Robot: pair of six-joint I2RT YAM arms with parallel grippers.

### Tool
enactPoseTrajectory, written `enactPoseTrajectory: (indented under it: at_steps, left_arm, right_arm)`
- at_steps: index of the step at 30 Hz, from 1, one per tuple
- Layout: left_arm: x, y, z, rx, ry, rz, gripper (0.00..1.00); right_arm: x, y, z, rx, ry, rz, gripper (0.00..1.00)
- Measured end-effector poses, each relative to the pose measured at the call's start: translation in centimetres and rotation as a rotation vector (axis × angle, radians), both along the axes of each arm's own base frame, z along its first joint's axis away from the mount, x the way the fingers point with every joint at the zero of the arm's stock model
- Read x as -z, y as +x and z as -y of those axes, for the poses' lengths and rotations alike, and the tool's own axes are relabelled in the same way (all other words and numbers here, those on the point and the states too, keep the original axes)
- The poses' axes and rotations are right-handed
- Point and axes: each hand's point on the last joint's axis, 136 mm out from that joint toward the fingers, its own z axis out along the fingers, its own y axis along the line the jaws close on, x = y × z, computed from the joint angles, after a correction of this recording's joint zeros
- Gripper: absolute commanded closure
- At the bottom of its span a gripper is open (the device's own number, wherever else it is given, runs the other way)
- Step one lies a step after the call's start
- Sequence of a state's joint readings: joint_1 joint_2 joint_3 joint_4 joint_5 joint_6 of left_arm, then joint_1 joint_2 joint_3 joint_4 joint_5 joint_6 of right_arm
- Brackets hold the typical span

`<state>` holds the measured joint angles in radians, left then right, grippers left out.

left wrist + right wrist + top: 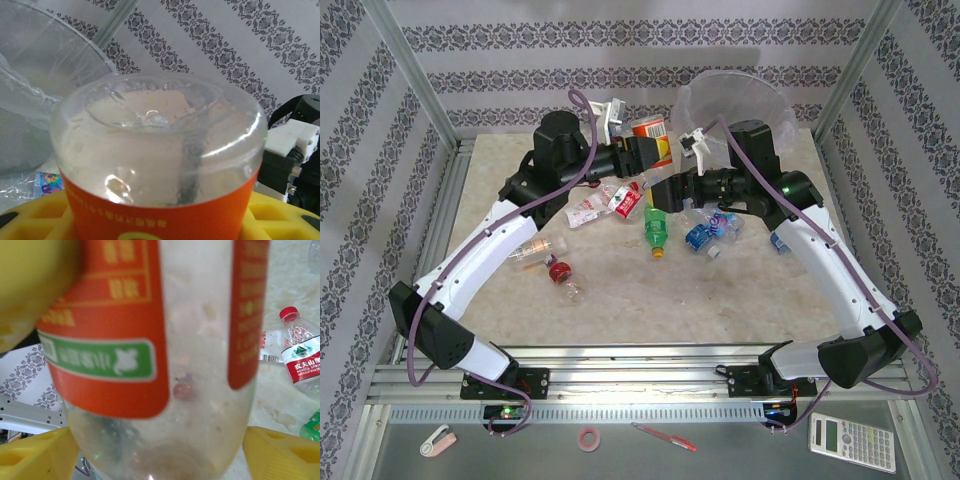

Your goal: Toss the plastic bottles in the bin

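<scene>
Our left gripper (pixel 648 152) is clamped on the orange-labelled bottle (pixel 650 128), held in the air near the bin (pixel 745 95). Our right gripper (pixel 160 452) straddles the same bottle, jaws wide; we cannot tell whether they press it. Other bottles (pixel 656 234) lie scattered on the table (pixel 720 300) below

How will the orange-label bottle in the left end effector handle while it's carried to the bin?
The orange-label bottle looks empty, clear right through, so probably light. Its thin walls would likely dent under a harder squeeze from the left end effector. The smooth round body may twist in the grip, and would roll if dropped.
</scene>
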<state>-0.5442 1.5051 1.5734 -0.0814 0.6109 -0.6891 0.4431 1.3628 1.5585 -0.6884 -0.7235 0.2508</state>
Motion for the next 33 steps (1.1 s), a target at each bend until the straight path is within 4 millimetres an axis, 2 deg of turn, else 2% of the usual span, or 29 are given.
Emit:
enactPoseTrajectory:
  at_steps: [21, 25, 29, 33]
  left_arm:
    - [0.33, 0.35, 0.35, 0.008, -0.011, -0.016, 0.6]
    - [0.43, 0.47, 0.43, 0.008, -0.014, -0.022, 0.46]
    - [0.31, 0.55, 0.42, 0.004, -0.018, -0.018, 0.18]
    - [0.4, 0.94, 0.21, -0.016, -0.024, -0.025, 0.01]
  right_arm:
    - [0.15, 0.44, 0.25, 0.018, -0.021, 0.025, 0.6]
    - [0.2, 0.51, 0.3, 0.023, -0.024, 0.025, 0.67]
    - [0.1, 0.55, 0.31, 0.025, -0.024, 0.029, 0.7]
    - [0.12, 0.66, 0.37, 0.032, -0.027, 0.031, 0.71]
